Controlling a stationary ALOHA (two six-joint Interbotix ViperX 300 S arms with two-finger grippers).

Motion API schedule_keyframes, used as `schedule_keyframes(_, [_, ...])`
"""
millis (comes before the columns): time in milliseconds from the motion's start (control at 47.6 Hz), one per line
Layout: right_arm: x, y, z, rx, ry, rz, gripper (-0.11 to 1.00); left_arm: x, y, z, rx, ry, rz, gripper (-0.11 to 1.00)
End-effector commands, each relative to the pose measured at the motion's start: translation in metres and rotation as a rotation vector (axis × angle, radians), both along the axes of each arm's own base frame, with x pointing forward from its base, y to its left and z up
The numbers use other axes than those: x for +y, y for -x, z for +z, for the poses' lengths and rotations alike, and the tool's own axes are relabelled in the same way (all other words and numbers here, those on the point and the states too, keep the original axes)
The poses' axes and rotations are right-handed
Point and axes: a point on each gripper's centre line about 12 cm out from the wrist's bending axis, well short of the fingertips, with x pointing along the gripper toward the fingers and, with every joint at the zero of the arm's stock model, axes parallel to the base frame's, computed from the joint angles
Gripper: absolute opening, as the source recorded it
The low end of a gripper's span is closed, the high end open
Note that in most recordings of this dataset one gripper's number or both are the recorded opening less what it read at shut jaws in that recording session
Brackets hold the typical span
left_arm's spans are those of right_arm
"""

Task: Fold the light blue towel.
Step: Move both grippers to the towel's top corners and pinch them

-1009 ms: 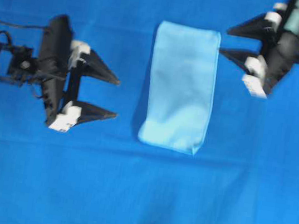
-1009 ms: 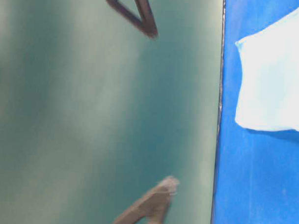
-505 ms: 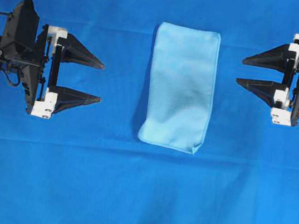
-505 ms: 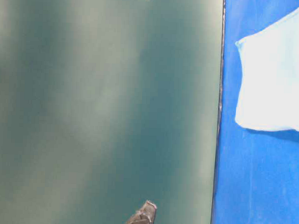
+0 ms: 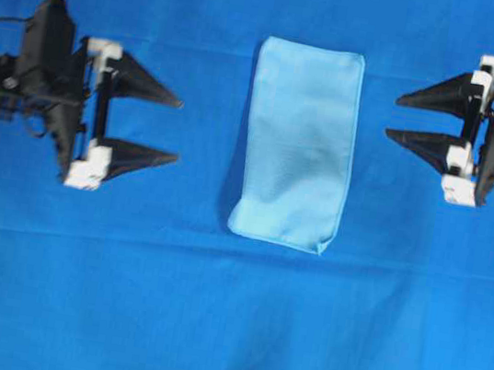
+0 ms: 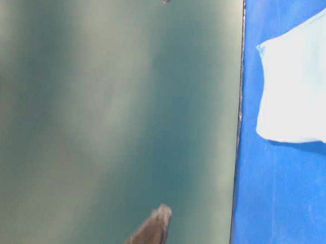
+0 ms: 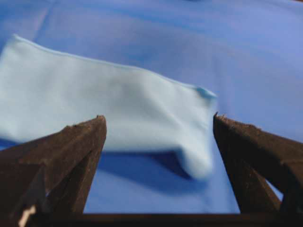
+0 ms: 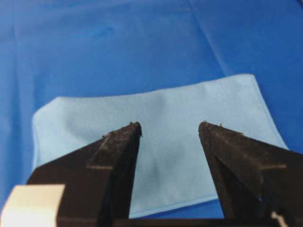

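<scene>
Seeing the pale sky-blue microfibre towel lying as a folded rectangle; my left gripper and right gripper both wide, empty; maybe one fold left.

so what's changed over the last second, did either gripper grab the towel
No. In the overhead view both grippers backed away from the towel: the left gripper drew off toward the left side, the right gripper toward the right and a little lower in frame. Both are open and empty, and neither took hold of or let go of anything. The towel lies unmoved in its folded rectangle on the dark blue cloth.
</scene>
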Motion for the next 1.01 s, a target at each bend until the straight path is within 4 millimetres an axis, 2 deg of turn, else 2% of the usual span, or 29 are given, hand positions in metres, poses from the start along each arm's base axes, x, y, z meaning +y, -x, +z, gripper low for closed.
schedule_keyframes(0, [-0.017, -0.008, 0.004, 0.002, 0.008, -0.053, 0.58, 0.012, -0.020, 0.010, -0.022, -0.034, 0.024, 0.89])
schedule_keyframes(147, [-0.047, -0.017, -0.011, 0.087, 0.017, -0.128, 0.58, 0.039, -0.058, 0.002, 0.019, -0.110, 0.062, 0.89])
schedule_keyframes(273, [-0.072, -0.025, -0.028, 0.178, 0.026, -0.168, 0.58, 0.068, -0.082, -0.012, 0.065, -0.132, 0.115, 0.89])
schedule_keyframes(442, [-0.099, -0.035, -0.056, 0.278, 0.019, -0.197, 0.58, 0.103, -0.100, -0.035, 0.125, -0.133, 0.176, 0.89])
schedule_keyframes(610, [-0.120, -0.042, -0.088, 0.357, -0.006, -0.214, 0.58, 0.132, -0.106, -0.070, 0.198, -0.122, 0.228, 0.89])
schedule_keyframes(778, [-0.127, -0.054, -0.109, 0.367, -0.023, -0.206, 0.58, 0.155, -0.103, -0.105, 0.271, -0.098, 0.272, 0.89])
schedule_keyframes(988, [-0.135, -0.062, -0.126, 0.390, -0.039, -0.206, 0.58, 0.170, -0.097, -0.122, 0.301, -0.086, 0.306, 0.89])
